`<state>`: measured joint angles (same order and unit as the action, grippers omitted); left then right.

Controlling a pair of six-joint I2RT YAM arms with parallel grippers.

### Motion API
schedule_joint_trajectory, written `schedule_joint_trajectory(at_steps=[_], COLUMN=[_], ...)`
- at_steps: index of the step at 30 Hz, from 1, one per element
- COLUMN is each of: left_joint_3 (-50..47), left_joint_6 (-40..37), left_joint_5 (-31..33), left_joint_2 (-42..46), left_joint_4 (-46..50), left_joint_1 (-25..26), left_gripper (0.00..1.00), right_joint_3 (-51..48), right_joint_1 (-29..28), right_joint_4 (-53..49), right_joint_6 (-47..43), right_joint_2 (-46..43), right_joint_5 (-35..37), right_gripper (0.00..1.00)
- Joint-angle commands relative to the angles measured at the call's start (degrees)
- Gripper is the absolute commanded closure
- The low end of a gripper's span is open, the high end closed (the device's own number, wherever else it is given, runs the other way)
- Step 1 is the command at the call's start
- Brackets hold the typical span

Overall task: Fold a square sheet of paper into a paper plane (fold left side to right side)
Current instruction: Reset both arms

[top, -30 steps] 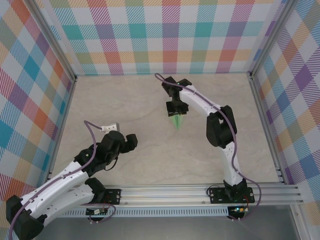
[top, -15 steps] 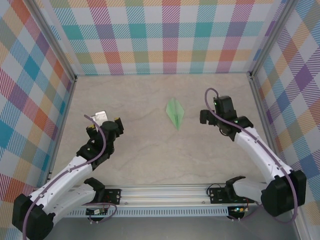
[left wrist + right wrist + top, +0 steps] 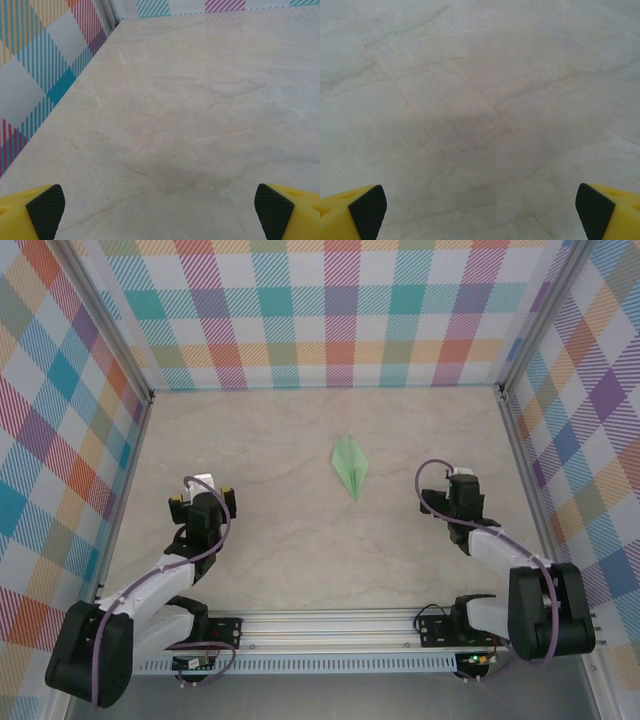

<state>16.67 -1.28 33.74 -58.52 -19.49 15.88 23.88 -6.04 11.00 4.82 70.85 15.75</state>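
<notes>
Both arms pulled apart toward the table's sides. The right gripper has left the paper plane, which lies flat mid-table, sharp tip toward the near edge. Left gripper sits near the left edge. Both jaws are spread wide and empty.

Pale green paper plane, beige marbled table, multicoloured plaid walls.

Paper plane on table, between and beyond left pincer and right pincer.
</notes>
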Motion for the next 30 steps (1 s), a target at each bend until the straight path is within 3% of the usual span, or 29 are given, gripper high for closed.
schedule_joint_trajectory(at_steps=[1, 8, 11, 13, 15, 16, 18, 30], left_joint_3=[-0.60, 2.10, 3.53, 5.35, 5.87, 7.05, 7.45, 7.42], left_joint_6=[-2.37, -1.83, -2.42, -1.73, -1.76, -0.95, -0.20, -0.25], left_joint_5=[-6.59, -18.25, -22.42, -24.75, -25.09, -26.24, -28.07, -28.02], left_joint_2=[-5.26, -22.04, -32.18, -29.74, -31.15, -30.89, -31.11, -31.11], left_joint_4=[-13.01, -29.50, -36.40, -28.95, -29.40, -27.13, -26.49, -26.64], left_joint_1=[-2.64, -7.04, -8.49, -9.38, -9.61, -10.52, -11.81, -11.81], left_gripper=[0.00, 0.00, 0.00, 0.00, 0.00, 0.00, 0.00, 0.00], right_joint_3=[-0.43, -0.35, -0.97, -2.49, -3.03, -0.15, 0.14, 0.29], right_joint_1=[0.19, 0.24, 1.34, 2.21, 3.94, 5.14, 7.09, 6.76], right_joint_4=[17.08, 31.59, 33.01, 35.86, 43.12, 33.73, 34.17, 34.30], right_joint_6=[-3.69, -8.69, -8.52, -8.04, -6.74, -5.83, -4.18, -4.34], right_joint_2=[2.47, 11.71, 12.04, 12.54, 17.68, 15.94, 16.43, 16.60], right_joint_5=[-3.78, -10.59, -13.36, -15.19, -17.31, -18.36, -21.21, -20.37], right_gripper=[0.00, 0.00, 0.00, 0.00, 0.00, 0.00, 0.00, 0.00])
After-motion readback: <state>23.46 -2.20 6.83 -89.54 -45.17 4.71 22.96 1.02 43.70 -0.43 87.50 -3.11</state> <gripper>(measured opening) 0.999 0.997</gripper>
